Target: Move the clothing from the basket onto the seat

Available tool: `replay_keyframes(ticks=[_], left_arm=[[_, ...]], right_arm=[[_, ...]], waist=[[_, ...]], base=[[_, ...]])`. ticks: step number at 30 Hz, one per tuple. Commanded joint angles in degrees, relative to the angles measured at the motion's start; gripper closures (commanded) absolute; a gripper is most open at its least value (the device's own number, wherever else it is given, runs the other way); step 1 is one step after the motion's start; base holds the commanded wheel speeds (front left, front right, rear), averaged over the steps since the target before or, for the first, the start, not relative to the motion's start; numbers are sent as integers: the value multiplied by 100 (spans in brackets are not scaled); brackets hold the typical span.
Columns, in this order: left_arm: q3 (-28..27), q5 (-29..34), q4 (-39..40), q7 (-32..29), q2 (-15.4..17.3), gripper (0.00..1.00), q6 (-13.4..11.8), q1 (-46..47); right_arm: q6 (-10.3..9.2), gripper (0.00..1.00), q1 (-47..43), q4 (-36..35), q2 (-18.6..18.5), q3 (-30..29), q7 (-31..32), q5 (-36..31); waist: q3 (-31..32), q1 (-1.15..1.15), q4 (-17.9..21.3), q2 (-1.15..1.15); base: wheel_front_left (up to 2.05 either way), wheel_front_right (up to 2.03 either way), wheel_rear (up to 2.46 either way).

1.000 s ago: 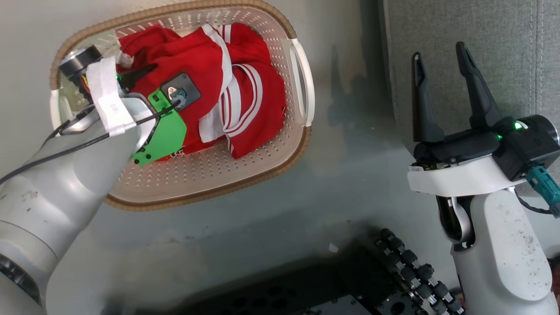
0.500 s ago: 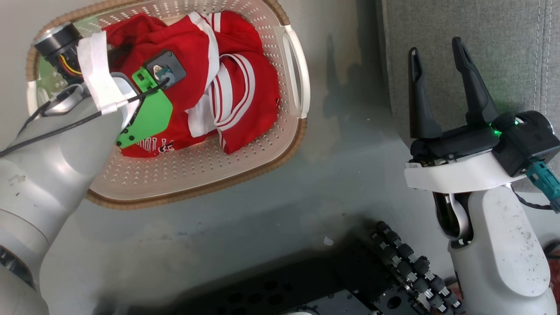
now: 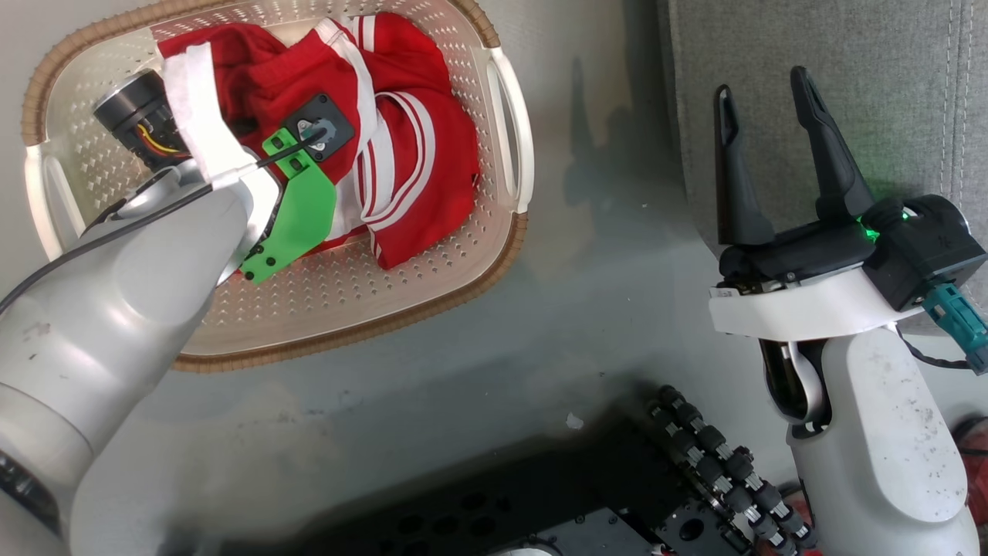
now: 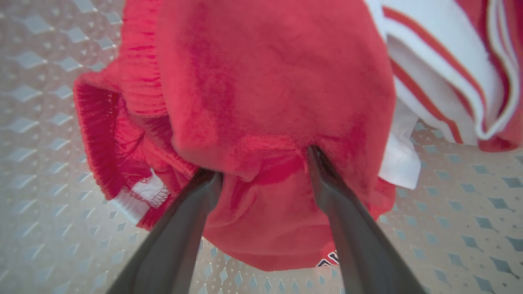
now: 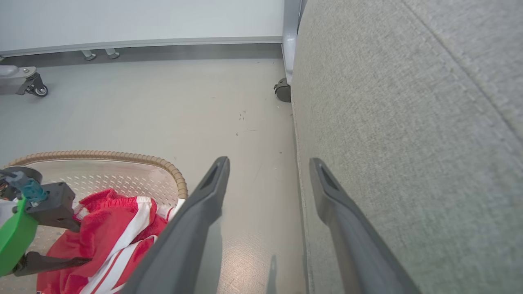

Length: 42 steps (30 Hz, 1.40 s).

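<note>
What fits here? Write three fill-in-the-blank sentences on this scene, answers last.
The clothing in the basket is ___ with white stripes.
The left gripper, open, digs into the ___.
The right gripper, beside the grey seat, holds ___.
Missing words: red; clothing; nothing.

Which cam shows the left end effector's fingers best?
Left wrist view: the left end effector is open, both fingertips pushed into the clothing. Head view: its wrist covers the fingers. Right wrist view: one finger, small, at the edge.
</note>
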<state>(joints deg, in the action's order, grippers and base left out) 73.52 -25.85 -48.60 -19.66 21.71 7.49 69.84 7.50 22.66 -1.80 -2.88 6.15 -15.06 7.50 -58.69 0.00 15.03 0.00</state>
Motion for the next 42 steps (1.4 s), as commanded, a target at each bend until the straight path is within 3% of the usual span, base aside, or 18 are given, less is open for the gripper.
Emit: replay_keyframes(ticks=[1, 5, 6, 7, 13, 22, 34, 37, 42], left_arm=[[-15, -122, 123, -55, 129, 0, -1, -72], [-13, -212, 443, -234, 250, 1, -1, -102], [-13, -189, 523, -281, 286, 66, -1, -121], [-14, -168, 576, -291, 325, 100, -1, -122], [-14, -66, 756, -205, 411, 100, -1, -187], [-12, -402, 687, 533, 144, 100, -1, -611], [-144, -1415, -222, 2650, -503, 100, -15, -1905], [-199, -1483, -449, 3193, -713, 100, -107, -2316], [-532, -1521, -386, 3487, -938, 100, -440, -2795]], right_arm=[[-2, 0, 104, 17, -1, 7, -18, 52], [-2, 0, 128, 7, -1, 8, -18, 56], [-2, 0, 130, 7, -2, 20, -18, 52], [-2, 0, 130, 9, -2, 29, -18, 50], [-2, 0, 165, 9, -2, 43, -18, 23], [-2, 0, -13, 121, -4, -39, -18, 3], [-2, 0, -698, 527, -8, 13, -18, -32], [-2, 0, -975, 701, -9, 67, -18, -61], [-2, 0, -1363, 961, -10, 154, -18, -105]], waist=[[-7, 0, -1, 0], [-20, 0, -13, 0], [-20, 0, -10, 0], [-19, 0, -7, 0], [45, 0, -8, 0], [705, 0, -246, 0], [2774, 0, -607, 0], [3398, 0, -721, 0], [4278, 0, -909, 0]], base=[[0, 0, 0], [0, 0, 0], [0, 0, 0], [0, 0, 0], [0, 0, 0], [0, 0, 0], [0, 0, 0], [0, 0, 0], [0, 0, 0]])
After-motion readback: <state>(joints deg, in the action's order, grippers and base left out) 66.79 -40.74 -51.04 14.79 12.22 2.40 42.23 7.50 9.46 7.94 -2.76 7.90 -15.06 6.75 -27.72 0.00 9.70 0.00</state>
